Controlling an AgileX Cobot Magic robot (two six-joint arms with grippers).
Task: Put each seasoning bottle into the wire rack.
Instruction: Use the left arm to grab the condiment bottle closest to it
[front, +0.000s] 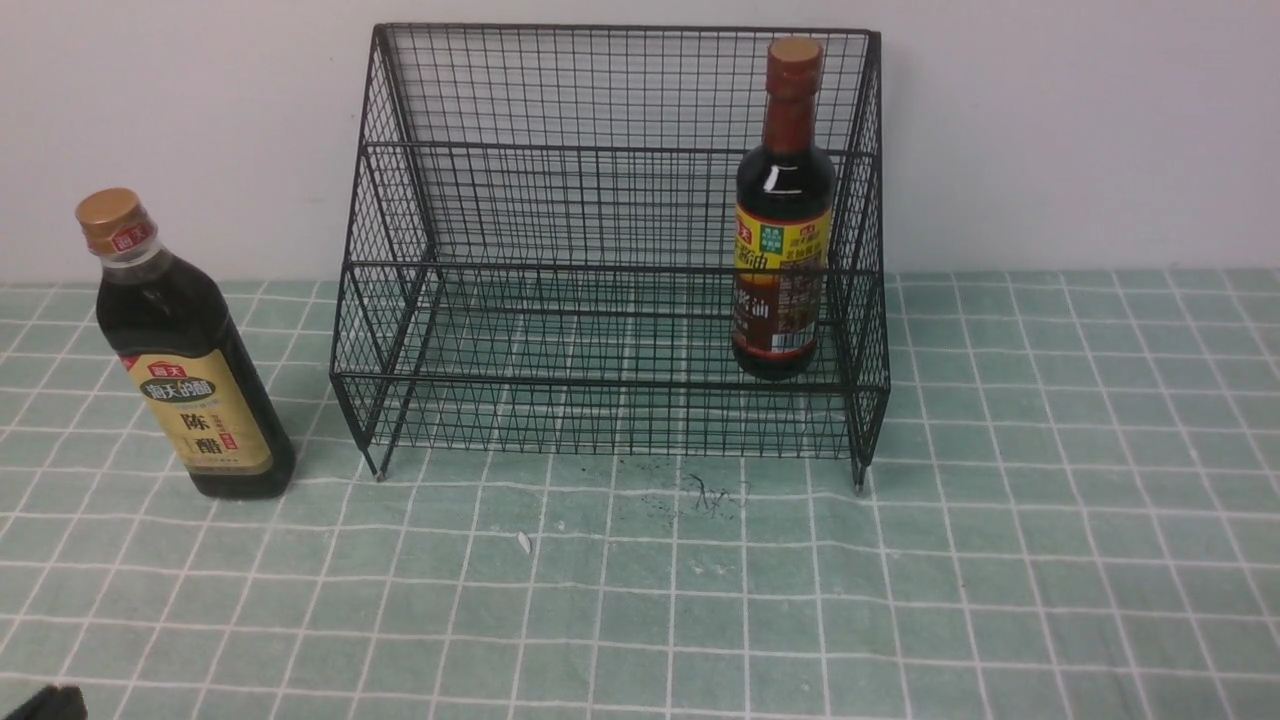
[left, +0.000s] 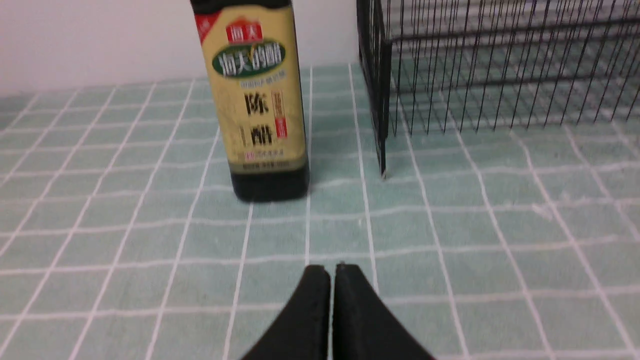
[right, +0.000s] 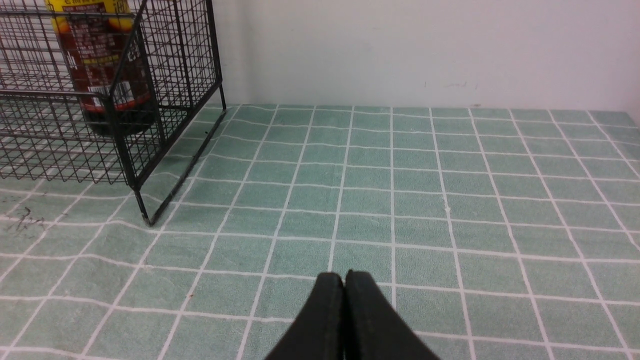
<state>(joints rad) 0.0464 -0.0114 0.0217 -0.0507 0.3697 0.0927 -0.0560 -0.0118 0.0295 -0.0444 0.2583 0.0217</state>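
Note:
The black wire rack (front: 610, 150) stands at the back middle against the wall. Upright on its lower shelf at the right end is the round seasoning bottle (front: 783, 215) with a long reddish-brown neck and yellow-red label; its lower part shows through the mesh (right: 102, 75). The squarish seasoning bottle (front: 185, 355) with gold cap and tan-yellow label stands on the cloth left of the rack (left: 380, 90), a short way ahead of my left gripper (left: 331, 270), which is shut and empty. My right gripper (right: 344, 276) is shut and empty, over the cloth to the right of the rack (right: 165, 100).
A green cloth with a white grid (front: 1050, 520) covers the table, with a white wall (front: 1080, 130) behind. A small white scrap (front: 523, 542) and dark scribbles (front: 710, 495) lie in front of the rack. A dark part of the left arm (front: 45, 703) shows at the bottom left corner.

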